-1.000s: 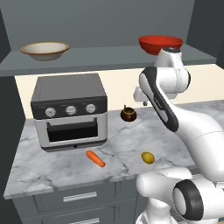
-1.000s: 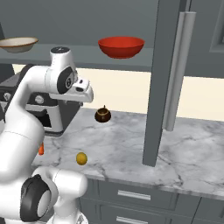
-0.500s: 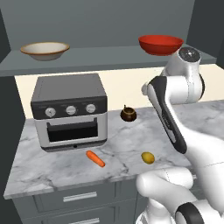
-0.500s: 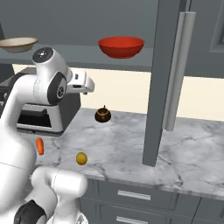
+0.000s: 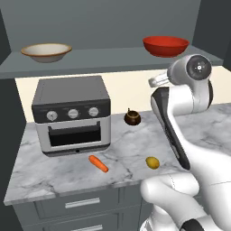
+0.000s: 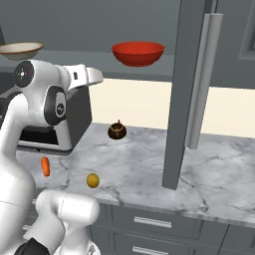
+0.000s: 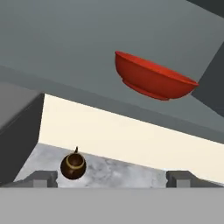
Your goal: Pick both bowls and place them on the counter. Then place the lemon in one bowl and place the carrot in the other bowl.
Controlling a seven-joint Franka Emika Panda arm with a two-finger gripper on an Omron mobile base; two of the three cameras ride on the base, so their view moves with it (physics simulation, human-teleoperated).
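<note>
Marble counter [image 5: 54,171] is being occupied by the carrot [image 5: 98,163] and lemon [image 5: 152,162], apart. Both bowls are being kept on the grey shelf [image 5: 99,58]: red bowl [image 7: 153,78], cream bowl [image 5: 46,51]. The gripper [image 7: 112,177] is being held wide apart, empty, raised toward the red bowl.

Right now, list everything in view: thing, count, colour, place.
red bowl: 1, glossy red, right on the upper shelf
cream bowl: 1, cream with tan rim, left on the shelf
toaster oven: 1, dark grey, left on the counter
knobbed pot: 1, dark brown, on the counter right of the oven
carrot: 1, orange, on the counter in front of the oven
lemon: 1, yellow, on the counter right of the carrot
gripper: 1, dark fingertips apart, empty, raised below the shelf
</note>
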